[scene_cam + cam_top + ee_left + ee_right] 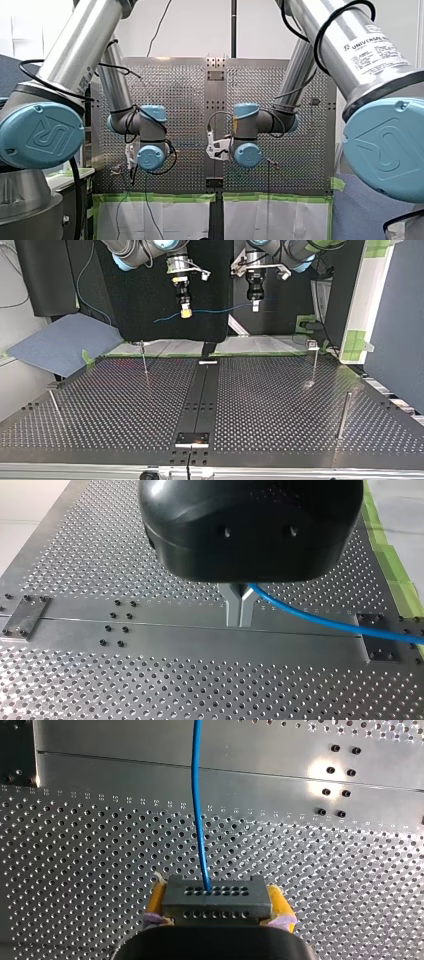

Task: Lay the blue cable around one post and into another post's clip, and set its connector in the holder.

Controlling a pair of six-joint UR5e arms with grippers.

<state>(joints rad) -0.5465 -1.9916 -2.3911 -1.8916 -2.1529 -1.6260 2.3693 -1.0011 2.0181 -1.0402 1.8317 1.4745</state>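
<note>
In the right wrist view my right gripper (216, 892) is shut, its yellow pads (278, 901) clamping a dark grey block (219, 907) with rows of holes. The blue cable (199, 810) leaves the block's face and runs ahead over the plate. The metal fingers (233, 605) of my left gripper (239, 624) are shut on the blue cable (310, 615), which trails off to one side. In the top view both grippers hang high above the table, my right gripper (185, 311) at the left and my left gripper (255, 304) at the right. The cable (220, 310) spans between them.
Thin posts stand on the perforated table (115, 405): one with a clip (144, 357), another with a clip (314, 362), plain ones at the near right (343, 415) and near left (54, 402). A small holder plate (192, 439) sits on the centre strip near the front edge.
</note>
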